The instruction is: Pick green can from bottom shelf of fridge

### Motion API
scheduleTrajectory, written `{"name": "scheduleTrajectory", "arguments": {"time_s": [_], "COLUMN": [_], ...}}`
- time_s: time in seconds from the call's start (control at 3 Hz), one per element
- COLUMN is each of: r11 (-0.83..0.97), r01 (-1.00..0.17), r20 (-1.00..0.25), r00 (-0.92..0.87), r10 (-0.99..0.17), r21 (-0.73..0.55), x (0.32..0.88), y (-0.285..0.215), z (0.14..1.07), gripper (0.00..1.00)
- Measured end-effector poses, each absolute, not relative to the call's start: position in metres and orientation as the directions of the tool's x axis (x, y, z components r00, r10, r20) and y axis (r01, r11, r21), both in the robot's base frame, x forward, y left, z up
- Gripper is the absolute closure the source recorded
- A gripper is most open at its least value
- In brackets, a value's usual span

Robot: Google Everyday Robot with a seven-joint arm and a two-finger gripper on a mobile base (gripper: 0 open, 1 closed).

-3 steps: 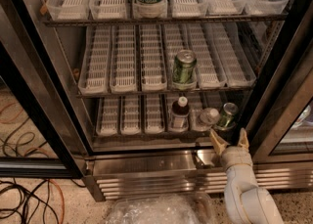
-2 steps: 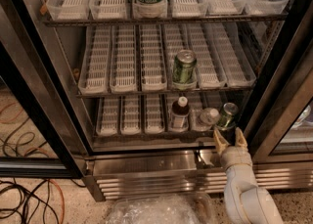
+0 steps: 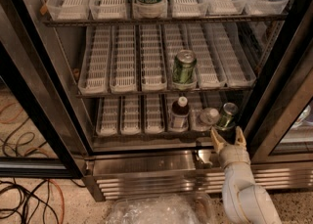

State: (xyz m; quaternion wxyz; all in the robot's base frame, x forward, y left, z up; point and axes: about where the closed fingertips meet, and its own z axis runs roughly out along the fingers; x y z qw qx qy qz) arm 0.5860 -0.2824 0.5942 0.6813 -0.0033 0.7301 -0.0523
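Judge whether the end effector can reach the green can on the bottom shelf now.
Probably yes: the end effector, fingers open, sits right in front of the green can with nothing between; a clear bottle stands close beside it.

Fridge point(image 3: 146, 165) with three shelves, and the gripper point(image 3: 227, 138) before the front right corner of the lowest one.

On the bottom shelf point(image 3: 131, 116) the can point(image 3: 227, 115) stands near the right edge, at the front. A bottle point(image 3: 209, 116) is just left of it, and a second bottle point(image 3: 179, 114) is further left, near the middle of the front edge. The gripper is outside the shelf, just before and below the can, with its fingers apart and pointing level toward it, without touching. On the middle shelf point(image 3: 98, 69) a second can point(image 3: 184, 67) stands right of centre, above the second bottle. On the floor before the fridge, cables point(image 3: 24, 198) lie at the left.
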Motion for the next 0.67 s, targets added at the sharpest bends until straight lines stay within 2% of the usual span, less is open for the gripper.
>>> {"name": "scheduleTrajectory", "arguments": {"time_s": [0.67], "r11": [0.993], "r01": [0.100], "r20": [-0.995], "r00": [-0.084], "r10": [-0.061], "r21": [-0.069], "x": [0.605], "y": [-0.285], "z": [0.596], "gripper": [0.35]}}
